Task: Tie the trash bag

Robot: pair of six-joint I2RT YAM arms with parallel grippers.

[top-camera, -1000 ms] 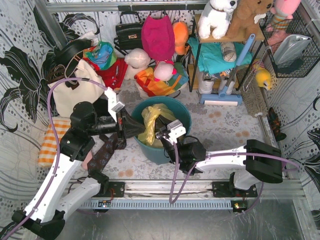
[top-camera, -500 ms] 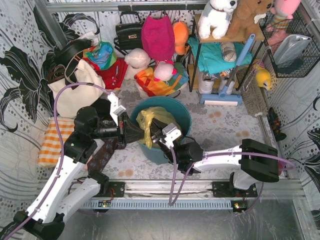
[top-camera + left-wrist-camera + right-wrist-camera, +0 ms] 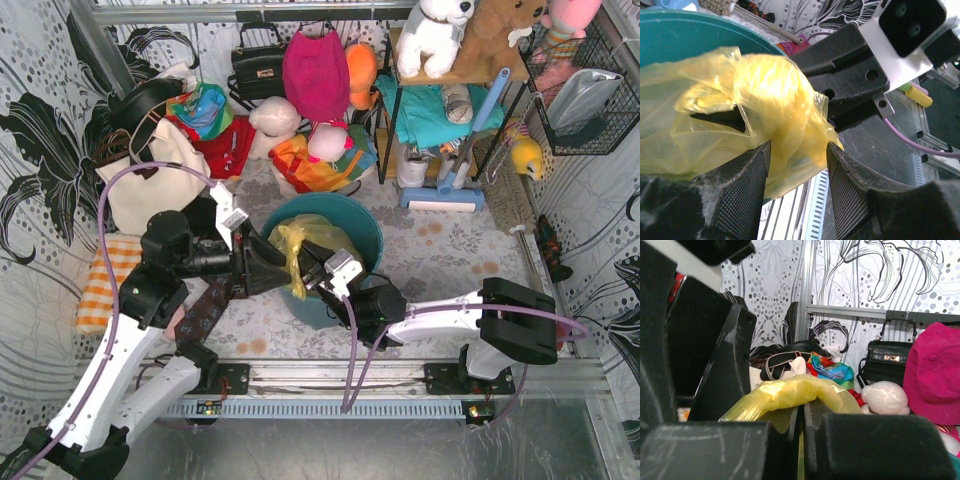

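Observation:
The trash bag (image 3: 305, 243), thin yellow plastic, bunches up out of the round teal bin (image 3: 352, 208). My left gripper (image 3: 284, 270) reaches in from the left and stands open. In the left wrist view a fold of the bag (image 3: 765, 95) hangs loose between its textured fingers (image 3: 746, 187); my left gripper (image 3: 796, 167) is not closed on it. My right gripper (image 3: 313, 272) comes from the right and is shut on the bag's gathered film. The right wrist view shows the bag (image 3: 790, 392) draped over my right gripper (image 3: 802, 416), with a thin yellow strip pinched in the seam.
Behind the bin lie handbags (image 3: 258, 62), a pink bag (image 3: 315, 70), plush toys (image 3: 432, 30) and a white tote (image 3: 150, 180). A shelf with a blue mop (image 3: 455, 150) stands back right. An orange checked cloth (image 3: 100, 285) lies left, and the metal rail (image 3: 330, 375) runs along the front.
My left gripper's jaws have sprung apart and let go of the bag's fold. The right gripper has crept a little left, still shut on the bag.

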